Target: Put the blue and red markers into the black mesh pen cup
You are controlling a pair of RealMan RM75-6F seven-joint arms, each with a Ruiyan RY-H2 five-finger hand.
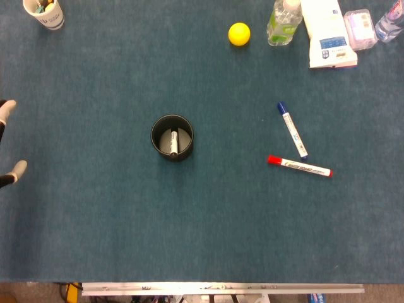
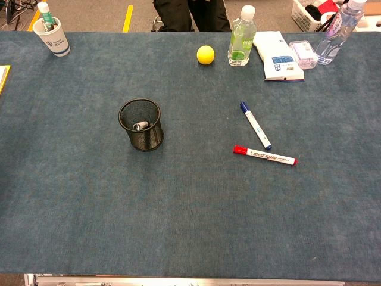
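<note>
Only pale grey fingertips (image 1: 6, 110) on black segments of the left hand (image 1: 7, 142) show.

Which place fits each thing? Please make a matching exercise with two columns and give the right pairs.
Things:
1. blue marker
2. red marker
3. black mesh pen cup
4. yellow ball

Places:
A. beside the green bottle, at the far edge
B. left of both markers, a pen inside it
C. nearest the front edge
D. just behind the red marker

Pairs: 1-D, 2-C, 3-B, 4-A
</note>
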